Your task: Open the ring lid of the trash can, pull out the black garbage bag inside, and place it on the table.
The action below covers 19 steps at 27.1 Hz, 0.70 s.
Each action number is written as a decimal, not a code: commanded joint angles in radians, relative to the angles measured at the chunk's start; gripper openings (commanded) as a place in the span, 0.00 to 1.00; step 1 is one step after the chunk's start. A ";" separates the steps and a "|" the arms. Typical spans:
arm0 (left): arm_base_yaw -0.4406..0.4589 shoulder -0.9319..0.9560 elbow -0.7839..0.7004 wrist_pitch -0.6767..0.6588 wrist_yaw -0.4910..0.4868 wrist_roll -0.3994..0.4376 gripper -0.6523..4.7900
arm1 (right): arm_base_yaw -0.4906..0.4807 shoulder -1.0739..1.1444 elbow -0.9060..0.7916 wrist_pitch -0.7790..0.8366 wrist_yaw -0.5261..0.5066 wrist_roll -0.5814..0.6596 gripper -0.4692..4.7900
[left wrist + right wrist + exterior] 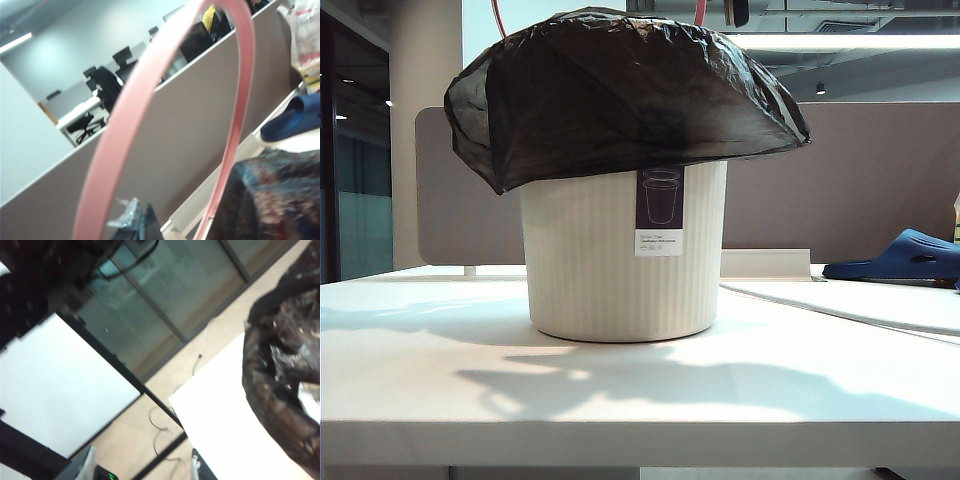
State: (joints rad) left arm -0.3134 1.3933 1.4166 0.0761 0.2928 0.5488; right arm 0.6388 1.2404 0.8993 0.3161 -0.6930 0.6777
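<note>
Left end effector (142, 226) pressed together by ring lid (131, 115); right end effector (140, 469) spread beside black garbage bag (285, 370).

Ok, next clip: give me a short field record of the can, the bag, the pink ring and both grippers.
can: cream-white ribbed plastic trash can, upright on the white table
bag: crinkled black plastic garbage bag, domed above the can's rim, spilling past both sides
ring: thin pale-pink plastic ring lid, off the can, raised above the bag
left gripper: not visible; shut, the ring lid close before its camera
right gripper: not visible; beside the bag
bystander: blue slipper, far right
</note>
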 commanded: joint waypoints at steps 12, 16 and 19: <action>-0.001 0.075 0.102 -0.009 0.011 0.000 0.11 | -0.023 -0.006 0.254 -0.460 0.214 -0.519 0.55; -0.001 0.100 0.149 -0.017 0.011 -0.001 0.11 | -0.023 -0.006 0.385 -0.588 0.366 -0.610 0.55; 0.000 0.119 0.180 -0.019 0.011 -0.007 0.11 | -0.043 -0.006 0.478 -0.650 0.433 -0.682 0.55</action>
State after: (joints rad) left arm -0.3145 1.5059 1.5780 0.0483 0.3000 0.5480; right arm 0.6060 1.2400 1.3445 -0.3130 -0.3031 0.0494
